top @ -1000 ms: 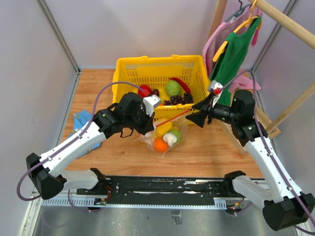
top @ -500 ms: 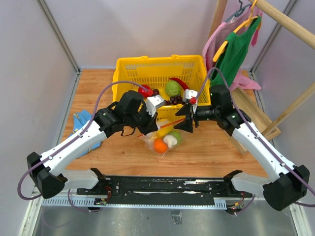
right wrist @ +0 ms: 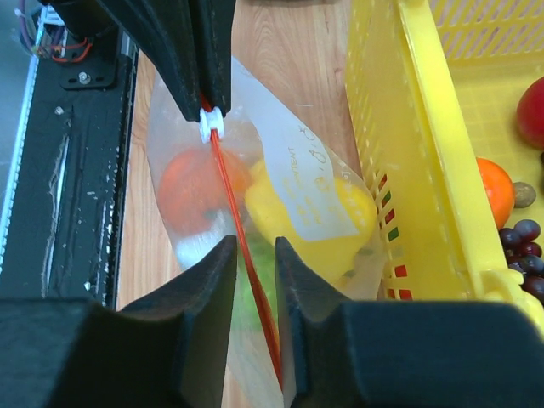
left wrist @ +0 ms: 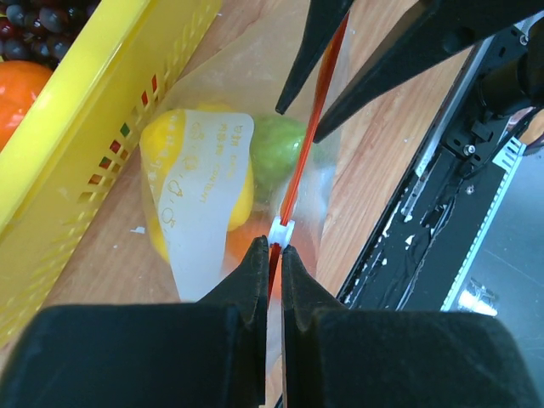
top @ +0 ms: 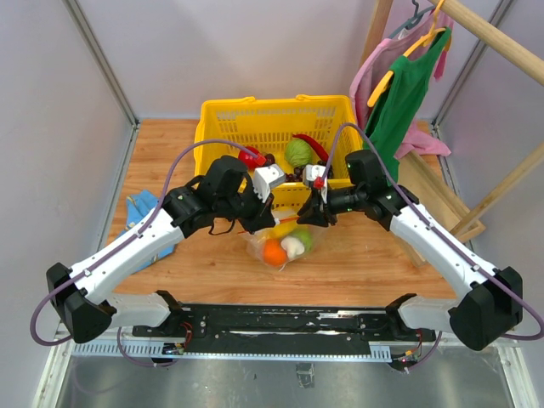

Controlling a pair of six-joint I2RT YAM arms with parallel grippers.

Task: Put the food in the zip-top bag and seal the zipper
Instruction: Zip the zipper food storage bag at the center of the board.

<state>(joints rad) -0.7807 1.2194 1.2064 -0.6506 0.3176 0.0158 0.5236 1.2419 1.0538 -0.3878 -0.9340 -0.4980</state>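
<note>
Red-orange zipper (right wrist: 226,183) now runs between the fingers of the right pincer (right wrist: 253,255). That arm has swung in from the right, jaws narrowed but not yet clamped, so sealing looks ready to begin. Left pincer (left wrist: 270,251) stays pinched on the strip beside its white end piece (left wrist: 282,228). Zip-top bag (top: 285,248), food (right wrist: 340,242) inside, lies on the tabletop (top: 170,144) just near the yellow basket (top: 272,104). Only wrist views show that gap.

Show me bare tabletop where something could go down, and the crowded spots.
Free: wood strip between the zip-top bag and the black rail; far-left corner between the yellow basket and blue cloth. Crowded: basket front, where left pincer and right pincer meet at the zipper.
</note>
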